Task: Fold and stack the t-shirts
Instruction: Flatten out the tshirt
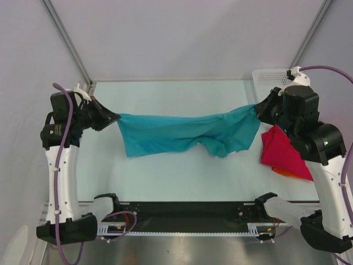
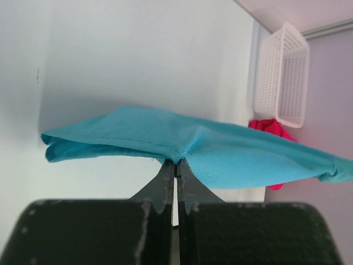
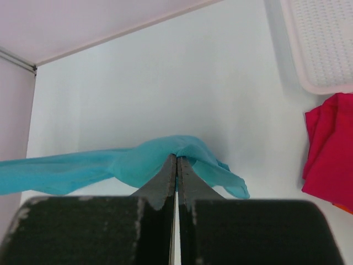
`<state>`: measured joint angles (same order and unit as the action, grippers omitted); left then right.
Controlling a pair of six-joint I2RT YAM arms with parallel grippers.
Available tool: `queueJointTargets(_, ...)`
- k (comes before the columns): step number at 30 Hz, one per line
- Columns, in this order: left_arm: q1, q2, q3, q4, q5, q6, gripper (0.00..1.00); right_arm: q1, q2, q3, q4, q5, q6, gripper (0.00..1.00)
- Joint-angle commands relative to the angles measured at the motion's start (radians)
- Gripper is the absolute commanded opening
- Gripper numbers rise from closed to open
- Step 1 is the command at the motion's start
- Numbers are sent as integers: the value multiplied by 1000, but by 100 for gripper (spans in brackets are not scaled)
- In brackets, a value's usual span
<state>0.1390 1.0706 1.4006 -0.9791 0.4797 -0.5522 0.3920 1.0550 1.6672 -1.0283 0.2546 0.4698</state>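
Observation:
A teal t-shirt (image 1: 182, 135) hangs stretched across the middle of the table between both arms. My left gripper (image 1: 114, 117) is shut on its left end, and in the left wrist view the cloth (image 2: 182, 146) is pinched at my fingertips (image 2: 176, 161). On the right end my right gripper (image 1: 257, 110) is shut too; there the teal cloth (image 3: 138, 163) bunches over the tips of the gripper (image 3: 177, 157). A crimson-pink t-shirt (image 1: 280, 153) lies folded at the right, under the right arm, with an orange t-shirt edge (image 1: 284, 173) showing beneath it.
A white mesh basket (image 1: 270, 77) stands at the far right corner, also seen as the basket (image 2: 284, 74) in the left wrist view. The pink shirt (image 3: 331, 146) lies just in front of it. Grey curtain walls close off the back and sides.

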Motion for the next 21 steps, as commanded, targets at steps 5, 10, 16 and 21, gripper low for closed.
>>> queueJointTargets(5, 13, -78, 138, 33, -113, -110, 0, -4, -6, 201, -79, 25, -17, 0)
queueJointTargets(10, 13, -92, 271, 0, -171, -137, 0, -2, 25, 350, -116, -27, -16, 0)
queueJointTargets(16, 11, -90, 397, -21, -194, -150, 0, -4, 45, 489, -130, -63, -13, 0)
queueJointTargets(21, 13, -100, 410, -23, -188, -170, 0, -4, 54, 540, -130, -78, -8, 0)
